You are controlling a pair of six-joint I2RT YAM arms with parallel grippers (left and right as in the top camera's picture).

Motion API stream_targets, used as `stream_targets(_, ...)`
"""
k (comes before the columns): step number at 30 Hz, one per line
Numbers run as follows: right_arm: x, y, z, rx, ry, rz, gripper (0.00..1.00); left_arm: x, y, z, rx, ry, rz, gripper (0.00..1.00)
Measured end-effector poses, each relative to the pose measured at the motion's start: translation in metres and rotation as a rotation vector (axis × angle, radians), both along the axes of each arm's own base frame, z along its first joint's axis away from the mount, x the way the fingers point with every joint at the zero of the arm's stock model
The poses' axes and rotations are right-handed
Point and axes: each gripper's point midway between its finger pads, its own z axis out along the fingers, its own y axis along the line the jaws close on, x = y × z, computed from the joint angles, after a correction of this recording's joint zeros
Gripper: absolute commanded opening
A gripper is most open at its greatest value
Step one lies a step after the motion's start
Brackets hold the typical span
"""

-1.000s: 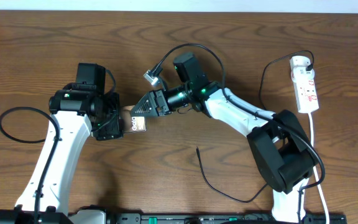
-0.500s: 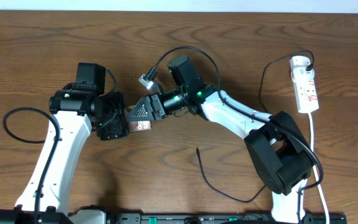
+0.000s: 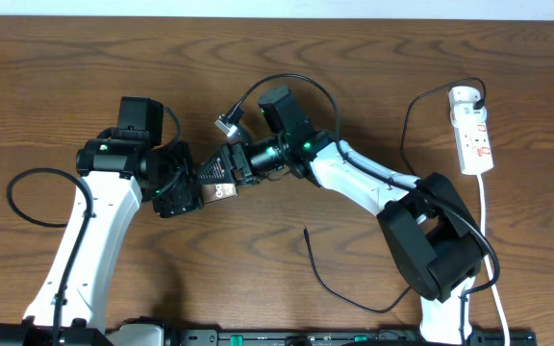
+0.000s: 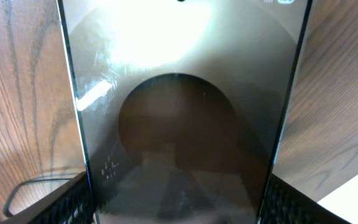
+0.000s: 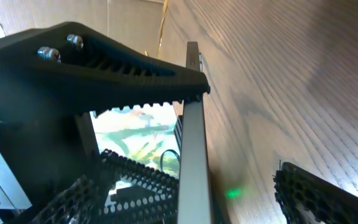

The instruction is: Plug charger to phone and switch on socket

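The phone [image 3: 219,191] is seen wedged between the tips of the left gripper [image 3: 193,188] and the right gripper [image 3: 214,176]; the charger [image 3: 305,234] is left lying well apart from both.

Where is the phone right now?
In the overhead view the phone is left of centre, held in the left tool, with the right tool open around its other end.

The table [image 3: 373,48] was brown with darker wood grain. The phone [image 4: 179,74] was glossy grey-brown with a dark round patch. The cable [image 3: 308,245] was black. The power strip [image 3: 473,130] was white with red marks. The left arm [image 3: 73,245] and right arm [image 3: 359,183] were white with black joints.
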Motion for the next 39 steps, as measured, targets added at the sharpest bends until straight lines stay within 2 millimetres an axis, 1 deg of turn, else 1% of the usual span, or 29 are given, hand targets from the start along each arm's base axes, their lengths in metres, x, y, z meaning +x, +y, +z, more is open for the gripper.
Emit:
stream_targets(7, 0.002, 0.003, 0.005, 0.015, -0.005, -0.009, 0.88, 0.000, 0.000, 0.000, -0.008, 0.010, 0.036, 0.07)
stream_targets(15, 0.006, 0.005, 0.005, 0.009, 0.006, -0.030, 0.88, 0.001, 0.000, 0.000, -0.020, 0.023, 0.087, 0.07)
stream_targets(20, 0.007, 0.005, 0.005, 0.005, 0.010, -0.037, 0.85, 0.003, 0.000, 0.001, -0.025, 0.019, 0.103, 0.07)
stream_targets(27, 0.007, 0.005, 0.005, 0.003, 0.014, -0.041, 0.73, 0.003, 0.001, 0.000, -0.020, 0.019, 0.110, 0.07)
stream_targets(31, 0.006, 0.006, 0.005, 0.003, 0.014, -0.039, 0.69, 0.003, 0.001, 0.000, -0.020, 0.019, 0.110, 0.07)
stream_targets(37, -0.004, 0.013, 0.005, 0.004, 0.012, -0.015, 0.47, 0.003, 0.001, 0.000, -0.019, 0.019, 0.110, 0.07)
stream_targets(39, -0.006, 0.014, 0.005, 0.005, 0.011, -0.009, 0.45, 0.003, 0.001, 0.000, -0.018, 0.019, 0.110, 0.07)
